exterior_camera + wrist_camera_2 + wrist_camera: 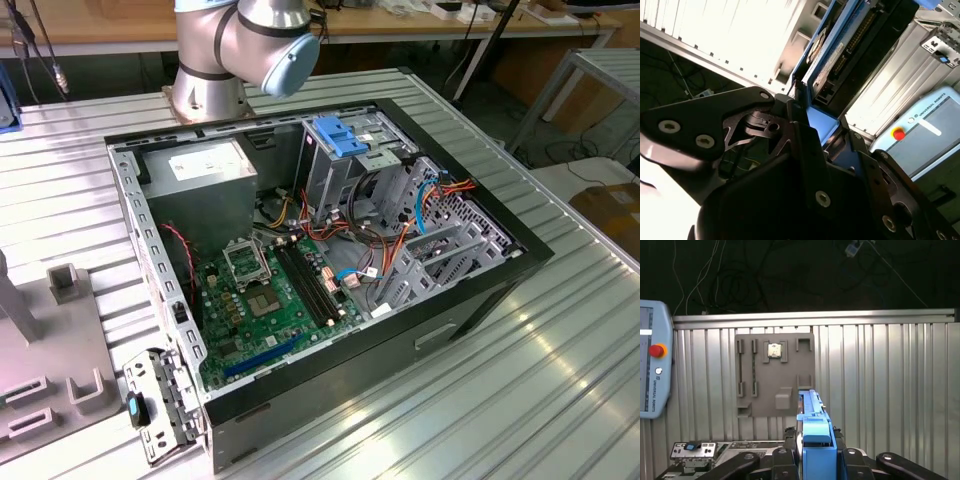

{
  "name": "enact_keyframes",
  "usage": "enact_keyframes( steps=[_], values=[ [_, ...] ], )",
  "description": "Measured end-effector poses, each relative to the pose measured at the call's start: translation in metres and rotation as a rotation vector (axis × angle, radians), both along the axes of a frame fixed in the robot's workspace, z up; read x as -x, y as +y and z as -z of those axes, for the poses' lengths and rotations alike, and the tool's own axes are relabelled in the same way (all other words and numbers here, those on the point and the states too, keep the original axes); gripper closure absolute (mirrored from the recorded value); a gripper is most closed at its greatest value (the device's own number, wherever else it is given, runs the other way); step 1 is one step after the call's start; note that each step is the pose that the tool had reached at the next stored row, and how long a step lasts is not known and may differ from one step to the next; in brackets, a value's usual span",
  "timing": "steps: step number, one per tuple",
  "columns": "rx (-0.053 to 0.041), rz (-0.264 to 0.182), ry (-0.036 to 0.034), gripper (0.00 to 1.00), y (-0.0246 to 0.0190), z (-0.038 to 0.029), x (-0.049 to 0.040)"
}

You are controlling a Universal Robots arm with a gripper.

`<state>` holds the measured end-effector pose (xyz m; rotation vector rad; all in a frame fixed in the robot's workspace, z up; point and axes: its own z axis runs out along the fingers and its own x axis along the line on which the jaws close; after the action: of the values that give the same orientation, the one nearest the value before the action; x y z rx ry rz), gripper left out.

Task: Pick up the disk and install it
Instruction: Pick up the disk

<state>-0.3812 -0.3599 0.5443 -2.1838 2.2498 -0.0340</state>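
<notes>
The disk (811,407) is seen edge-on in both wrist views, a thin dark slab with blue plastic side rails. My gripper (815,460) is shut on it, with a black finger (782,460) on each side of its blue rail end. In the second wrist view the disk (840,55) sticks out from the gripper (812,127), showing its connector edge and a strip of white label. It hangs in the air above the ribbed metal table (890,390). The open computer case (470,290) lies on its side in the exterior view, with a blue latch plate (335,135) on top of its drive cage.
A grey fixture plate (775,375) with slots and a small chip lies on the table below the disk. A teach pendant (650,360) with a red button lies beside it. The arm's base (215,85) stands behind the case. A metal bracket (155,405) lies by the case's front corner.
</notes>
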Motion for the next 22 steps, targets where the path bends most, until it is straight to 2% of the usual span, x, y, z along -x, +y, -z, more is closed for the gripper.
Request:
enact_keyframes(
  steps=[3, 4, 8, 11, 13, 16, 22],
  values=[
    [0.0000, 0.000, 0.0001, 0.63, 0.0000, 0.0002, -0.0106],
    [0.0000, 0.000, 0.0000, 0.63, 0.0000, 0.0004, -0.0175],
    [-0.0001, 0.000, -0.0001, 0.63, 0.0000, 0.0008, -0.0335],
    [-0.0001, 0.000, -0.0001, 0.63, 0.0000, 0.0012, -0.0498],
    [0.0000, 0.000, 0.0000, 0.63, 0.0000, 0.0012, -0.0563],
    [0.0000, 0.000, -0.0001, 0.63, 0.0000, 0.0016, -0.0714],
    [0.0000, 0.000, -0.0001, 0.63, 0.0000, 0.0022, -0.0959]
  ],
)
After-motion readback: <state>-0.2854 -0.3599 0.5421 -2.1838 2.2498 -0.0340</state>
